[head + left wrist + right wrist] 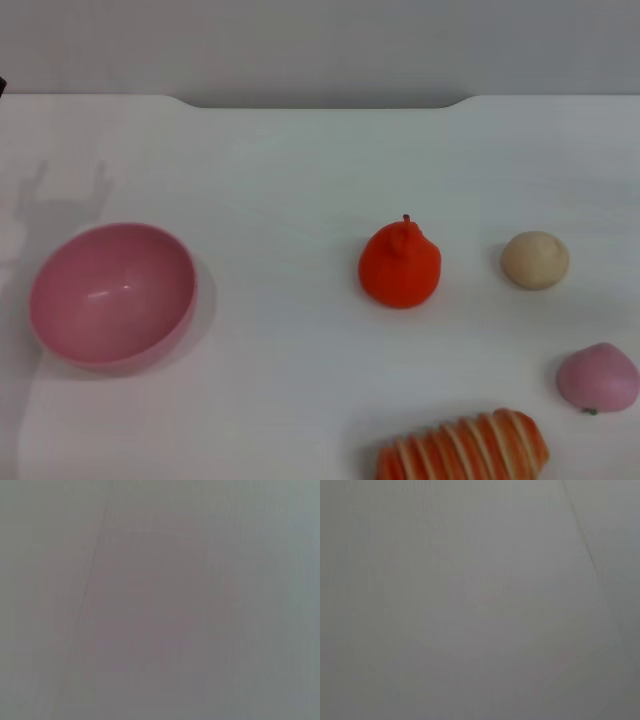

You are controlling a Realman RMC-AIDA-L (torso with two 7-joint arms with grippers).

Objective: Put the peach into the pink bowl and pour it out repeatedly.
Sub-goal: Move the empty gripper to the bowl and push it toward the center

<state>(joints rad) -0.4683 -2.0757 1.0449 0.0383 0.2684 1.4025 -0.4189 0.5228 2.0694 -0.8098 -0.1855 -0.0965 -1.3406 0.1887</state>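
Peach point(597, 377) and pink bowl point(112, 295) lie at opposite ends of the white surface point(300, 160), well apart from each other. Largest of the things is the pink bowl, at the robot's left, tipped slightly so its smooth, empty hollow faces up and toward the camera, with a soft shadow beside it. Next in size, a striped orange-and-cream bread-like toy point(465, 448) lies at the near edge of the head view, partly cut off. An orange-red pear-shaped fruit point(400, 264) stands upright near the middle, its dark stem pointing up. The peach rests on the surface at the near right, just right of the striped toy and apart from it, with a small dark stem at its underside. A beige round ball point(535, 260) sits behind the peach, to the right of the orange-red fruit.

Both wrist views show only a plain grey expanse; the left gripper is open, but the right one does not appear in any view, so how far it is open cannot be told.
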